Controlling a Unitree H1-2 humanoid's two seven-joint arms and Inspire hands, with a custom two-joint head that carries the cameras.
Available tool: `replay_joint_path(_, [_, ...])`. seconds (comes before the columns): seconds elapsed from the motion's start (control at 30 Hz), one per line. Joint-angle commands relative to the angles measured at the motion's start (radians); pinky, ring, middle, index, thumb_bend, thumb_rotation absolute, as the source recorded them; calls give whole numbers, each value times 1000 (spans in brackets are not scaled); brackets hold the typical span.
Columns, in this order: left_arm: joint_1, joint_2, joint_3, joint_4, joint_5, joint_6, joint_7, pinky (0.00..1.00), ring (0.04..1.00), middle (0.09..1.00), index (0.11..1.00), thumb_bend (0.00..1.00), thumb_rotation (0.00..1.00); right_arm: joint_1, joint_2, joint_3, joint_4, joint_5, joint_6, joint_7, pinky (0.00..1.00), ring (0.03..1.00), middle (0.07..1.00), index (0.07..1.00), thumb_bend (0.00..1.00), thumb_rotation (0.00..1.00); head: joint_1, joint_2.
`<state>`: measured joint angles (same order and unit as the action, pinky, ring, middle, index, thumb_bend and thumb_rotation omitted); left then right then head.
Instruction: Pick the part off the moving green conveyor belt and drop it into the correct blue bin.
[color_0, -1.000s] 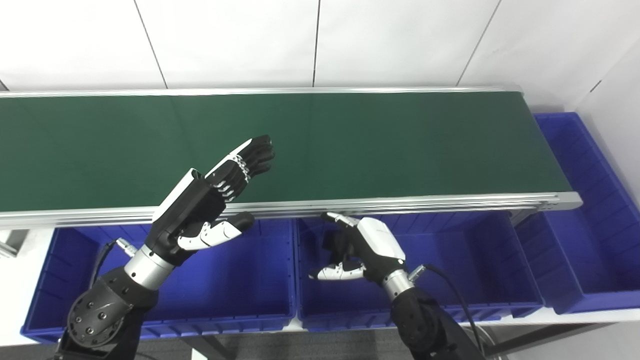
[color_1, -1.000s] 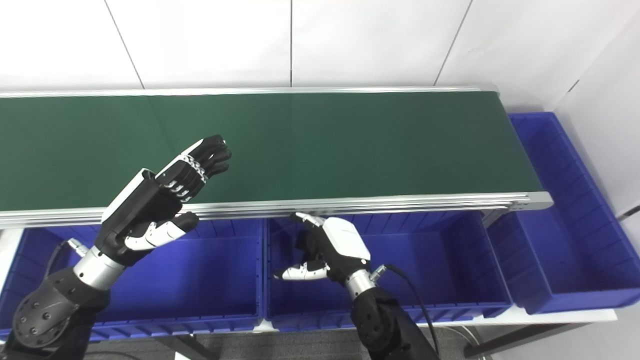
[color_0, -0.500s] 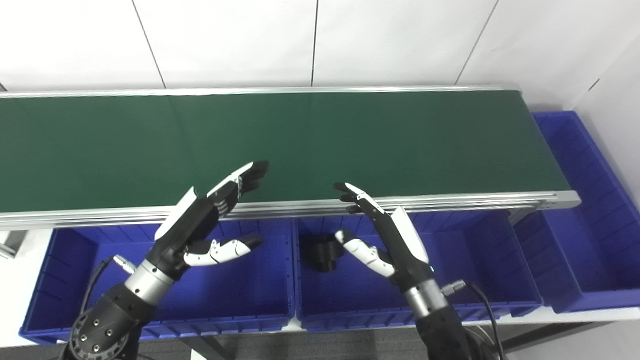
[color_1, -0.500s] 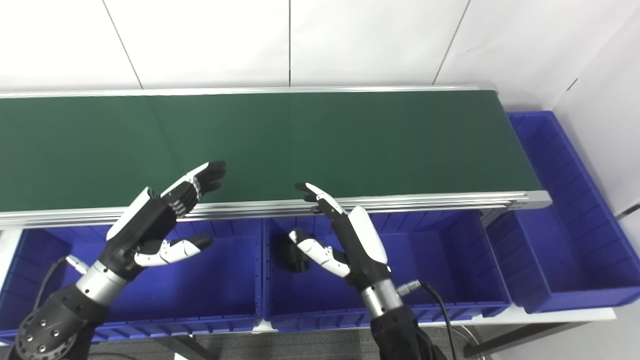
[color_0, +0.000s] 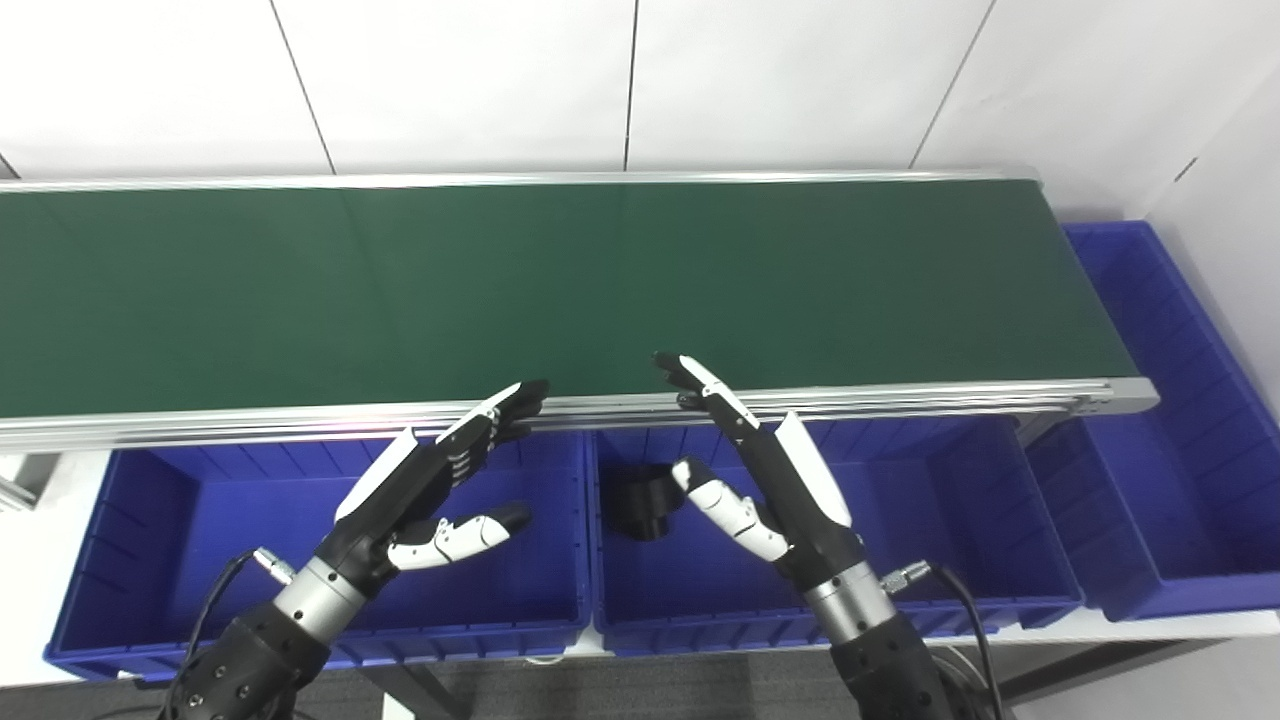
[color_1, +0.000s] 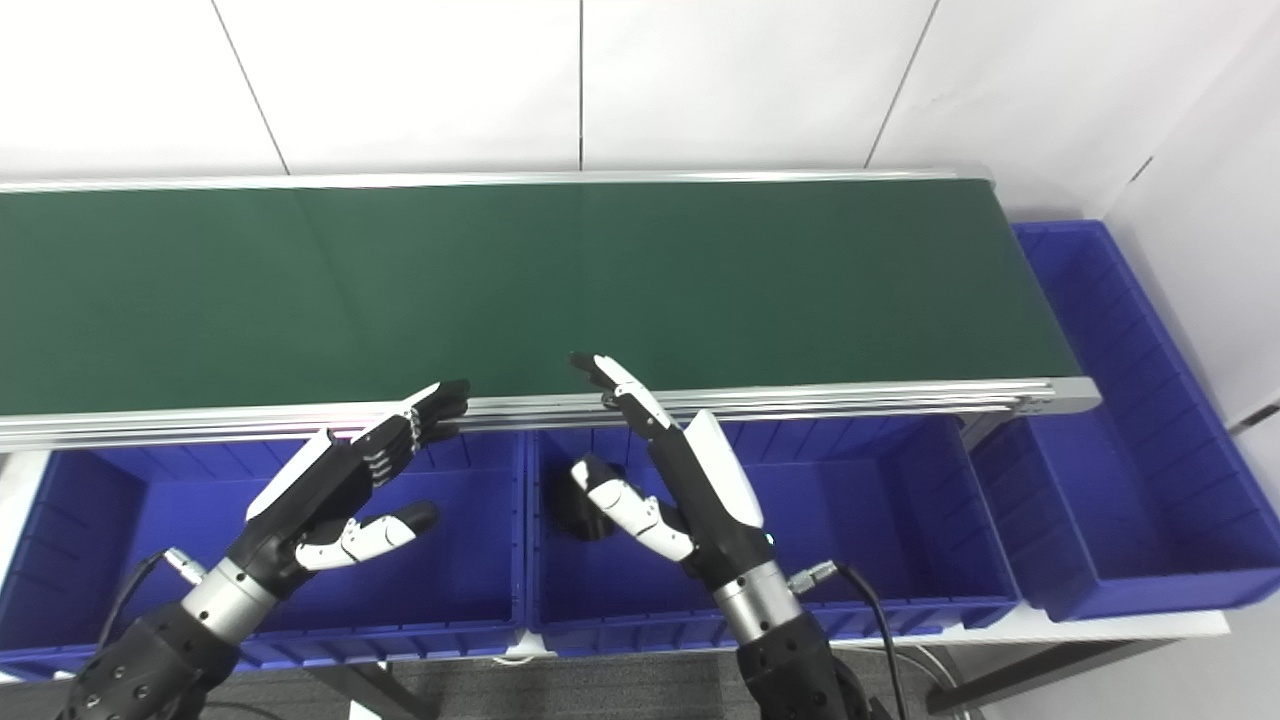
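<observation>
A black part (color_0: 642, 499) lies in the middle blue bin (color_0: 940, 540), near its left wall; it also shows in the right eye view (color_1: 583, 508). My right hand (color_0: 765, 470) is open and empty above that bin, its fingers stretched up to the belt's front rail. My left hand (color_0: 430, 490) is open and empty above the left blue bin (color_0: 200, 530), its fingers apart and pointing at the rail. The green conveyor belt (color_0: 560, 280) carries nothing in view.
A third blue bin (color_0: 1170, 420) stands at the right end of the belt. The aluminium front rail (color_0: 900, 398) runs along the bins' far edge. A white wall rises behind the belt.
My right hand rose from the black part in the middle bin with fingers stretched out. My left hand drew back from over the belt and came down over the left bin.
</observation>
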<state>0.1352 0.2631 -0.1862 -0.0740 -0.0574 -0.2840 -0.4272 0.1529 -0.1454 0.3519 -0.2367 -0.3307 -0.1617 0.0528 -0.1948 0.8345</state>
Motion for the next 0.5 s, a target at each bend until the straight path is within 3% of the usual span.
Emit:
replay_joint_path(0.0, [2,10,6,-38,-13,-30,6,928,961,964,940,380,558,-1,8,1,-2,11,-59,4,821,904,947,922,438,930,1,0])
replay_joint_path(0.33, [34,24,20,-84,-26,-24,6,927,971,968,939,359,544,0,5,5,36,12,-86,22,842,920,956,933,423,922,10,-11])
replay_joint_path(0.47, [30,30,27,-75,-43,-39,-1,934,976,973,946,360,552,-1,5,8,48,7,-92,29,757,818,956,942,437,946,13,-11])
